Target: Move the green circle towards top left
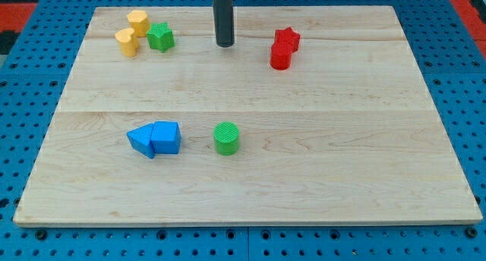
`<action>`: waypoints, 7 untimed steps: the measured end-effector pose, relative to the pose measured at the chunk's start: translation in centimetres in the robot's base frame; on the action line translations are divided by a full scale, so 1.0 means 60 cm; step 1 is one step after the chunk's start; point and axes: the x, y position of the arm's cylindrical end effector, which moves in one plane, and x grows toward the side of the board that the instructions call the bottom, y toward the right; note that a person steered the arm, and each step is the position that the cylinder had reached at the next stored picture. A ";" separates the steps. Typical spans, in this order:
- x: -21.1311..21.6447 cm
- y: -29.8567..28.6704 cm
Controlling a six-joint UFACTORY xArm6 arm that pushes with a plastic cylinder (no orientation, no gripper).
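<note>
The green circle (226, 138) stands on the wooden board (342, 170), a little below and left of the middle. My tip (225, 45) is near the view's top, well above the green circle and almost straight in line with it, touching no block. A green star (161, 36) sits at the top left, to the left of my tip.
Two yellow blocks (137, 22) (127, 42) sit just left of the green star. A red star (287, 39) and a red cylinder (280, 56) sit right of my tip. Two blue blocks (142, 141) (166, 137) lie touching, left of the green circle.
</note>
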 end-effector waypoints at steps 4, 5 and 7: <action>-0.015 -0.114; 0.021 -0.049; 0.158 0.118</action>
